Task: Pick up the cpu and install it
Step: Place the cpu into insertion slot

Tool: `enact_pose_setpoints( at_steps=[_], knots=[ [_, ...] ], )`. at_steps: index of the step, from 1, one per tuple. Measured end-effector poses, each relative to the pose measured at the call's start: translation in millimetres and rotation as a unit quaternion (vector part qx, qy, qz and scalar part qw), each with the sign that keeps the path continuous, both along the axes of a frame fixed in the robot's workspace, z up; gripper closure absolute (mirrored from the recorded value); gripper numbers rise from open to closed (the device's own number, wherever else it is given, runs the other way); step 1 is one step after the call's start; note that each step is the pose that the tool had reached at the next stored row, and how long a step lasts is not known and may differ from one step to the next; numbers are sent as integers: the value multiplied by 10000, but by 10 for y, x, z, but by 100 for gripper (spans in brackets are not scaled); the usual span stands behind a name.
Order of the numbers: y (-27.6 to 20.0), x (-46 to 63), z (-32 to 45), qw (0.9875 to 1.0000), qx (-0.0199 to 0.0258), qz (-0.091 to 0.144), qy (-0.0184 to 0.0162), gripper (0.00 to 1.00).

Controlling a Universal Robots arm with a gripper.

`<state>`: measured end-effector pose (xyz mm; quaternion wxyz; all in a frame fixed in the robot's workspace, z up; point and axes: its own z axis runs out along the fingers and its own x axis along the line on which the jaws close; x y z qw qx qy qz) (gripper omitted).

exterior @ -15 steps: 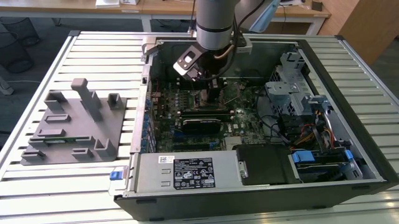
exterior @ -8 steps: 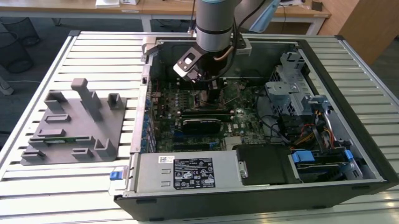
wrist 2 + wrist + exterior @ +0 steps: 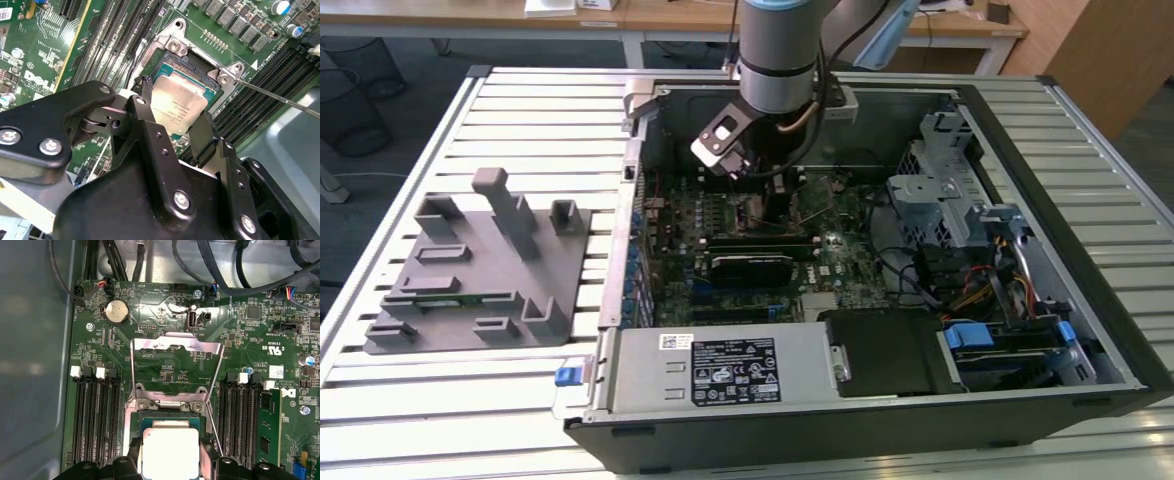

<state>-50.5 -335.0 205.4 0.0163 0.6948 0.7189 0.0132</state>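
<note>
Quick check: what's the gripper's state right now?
Gripper: closed on the cpu, at the socket.

- Exterior view sits up high and off the arm, looking down across the slatted bench (image 3: 440,400) at the whole open computer case (image 3: 854,420).
- Both wrist views hang way closer, right over the motherboard (image 3: 165,365).
- They share the cpu (image 3: 170,455) and socket (image 3: 180,62): the first wrist view looks near straight down, the second slants past the hand (image 3: 172,107).
</note>
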Motion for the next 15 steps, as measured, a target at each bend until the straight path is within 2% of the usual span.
enact_pose_setpoints(
  at_steps=[15],
  knots=[
    [2, 0, -51, 10000, 0, -87, 0, 46]
  ],
)
